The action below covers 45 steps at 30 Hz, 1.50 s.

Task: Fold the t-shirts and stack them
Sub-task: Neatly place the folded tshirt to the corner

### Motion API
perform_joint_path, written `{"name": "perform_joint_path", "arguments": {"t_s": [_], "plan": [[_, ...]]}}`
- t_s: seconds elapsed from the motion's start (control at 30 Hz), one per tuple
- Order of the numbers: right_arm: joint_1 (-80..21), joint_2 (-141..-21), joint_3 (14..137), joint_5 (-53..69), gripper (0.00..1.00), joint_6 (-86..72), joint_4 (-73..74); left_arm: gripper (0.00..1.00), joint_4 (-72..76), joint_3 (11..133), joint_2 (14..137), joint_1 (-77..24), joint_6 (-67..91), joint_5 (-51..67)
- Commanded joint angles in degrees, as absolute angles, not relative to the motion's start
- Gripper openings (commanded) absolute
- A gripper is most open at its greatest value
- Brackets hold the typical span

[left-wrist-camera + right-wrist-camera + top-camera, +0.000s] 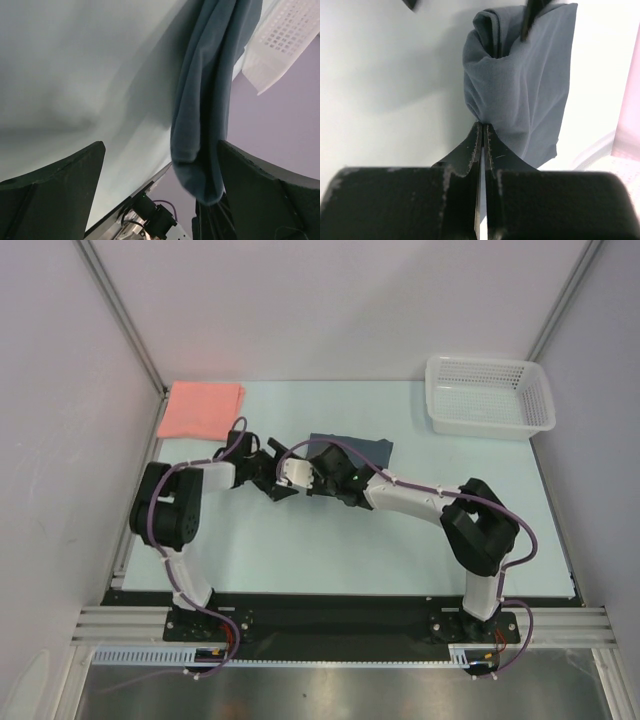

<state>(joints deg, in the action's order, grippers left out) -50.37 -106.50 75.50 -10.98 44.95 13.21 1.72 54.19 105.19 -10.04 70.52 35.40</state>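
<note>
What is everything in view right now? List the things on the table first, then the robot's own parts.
blue-grey t-shirt: one, dark slate, middle of the table, bunched up
pink t-shirt: one, salmon, folded, far left corner of the table
basket: one, white mesh, far right corner, nothing visible inside
table: one, pale blue-green top
left arm: one, black and white, reaching toward the middle
right arm: one, black and white, reaching toward the middle
left gripper: one, black, open, facing the blue-grey t-shirt
right gripper: one, black, shut on an edge of the blue-grey t-shirt
</note>
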Motion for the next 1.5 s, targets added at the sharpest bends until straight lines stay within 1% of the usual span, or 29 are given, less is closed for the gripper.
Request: {"name": "perform_joint_path", "arguments": {"t_s": [0.0, 0.13, 0.2, 0.5, 0.67, 0.9, 1.07, 1.13, 1.17, 1.2, 1.23, 1.27, 1.3, 1.33, 1.37, 1.4, 1.43, 1.47], "plan": [[-49.84, -102.83, 75.59, -9.41, 0.00, 44.12, 13.27, 1.00, 2.72, 60.46, 110.02, -11.69, 71.98, 37.79], [-49.22, -102.30, 75.50, -8.79, 0.00, 44.65, 13.80, 1.00, 5.54, 65.29, 115.20, -12.04, 74.35, 38.93], [-48.87, -102.22, 75.59, -8.62, 0.00, 44.47, 13.89, 1.00, 3.44, 69.58, 117.24, -12.13, 73.22, 39.02], [-48.08, -101.25, 75.67, -7.91, 0.00, 43.07, 14.50, 1.00, 1.67, 77.69, 127.35, -12.22, 74.70, 40.96], [-47.46, -101.07, 76.29, -7.47, 0.00, 42.45, 14.15, 0.99, -4.38, 84.28, 131.66, -12.30, 72.25, 40.78], [-46.58, -100.90, 76.73, -7.03, 0.00, 41.13, 13.80, 0.85, -11.33, 92.45, 135.96, -12.74, 66.89, 37.97], [-46.50, -101.42, 76.73, -6.77, 0.00, 39.91, 13.18, 0.78, -13.00, 94.30, 137.81, -12.92, 63.64, 37.27], [-46.49, -101.69, 76.99, -6.50, 0.00, 39.47, 13.18, 0.65, -12.40, 94.57, 137.90, -12.92, 62.58, 36.74], [-46.49, -101.78, 77.25, -6.50, 0.00, 38.51, 13.44, 0.53, -11.70, 94.66, 137.55, -12.92, 61.10, 36.48], [-46.49, -101.95, 78.04, -6.76, 0.06, 37.28, 14.58, 0.27, -11.43, 95.09, 137.37, -12.92, 60.04, 36.04], [-46.41, -101.95, 78.57, -7.99, 0.15, 35.79, 15.20, 0.14, -11.95, 95.71, 137.11, -12.83, 57.25, 35.43], [-46.32, -101.87, 78.92, -8.61, 0.32, 30.64, 15.64, 0.01, -15.52, 96.67, 136.59, -12.83, 55.65, 32.98], [-45.01, -101.60, 79.62, -8.09, 0.37, 27.89, 17.04, 0.00, -16.86, 98.16, 136.06, -12.92, 53.89, 32.00], [-44.30, -100.64, 81.02, -6.87, 0.46, 24.82, 20.53, 0.00, -18.79, 98.61, 135.45, -13.01, 50.83, 30.86], [-43.60, -99.76, 81.21, -7.55, 0.52, 17.91, 21.78, 0.00, -19.33, 98.79, 133.61, -13.01, 49.50, 29.20], [-42.64, -98.19, 81.30, -8.08, 0.59, 15.58, 23.01, 0.00, -19.68, 98.62, 132.64, -13.01, 48.26, 28.14], [-42.45, -95.13, 80.69, -7.91, 0.71, 13.73, 25.55, 0.00, -20.82, 98.70, 131.67, -13.01, 45.29, 27.25], [-42.45, -92.92, 80.16, -8.17, 0.77, 12.41, 26.88, 0.00, -21.79, 99.05, 130.53, -13.01, 43.61, 26.29]]}}
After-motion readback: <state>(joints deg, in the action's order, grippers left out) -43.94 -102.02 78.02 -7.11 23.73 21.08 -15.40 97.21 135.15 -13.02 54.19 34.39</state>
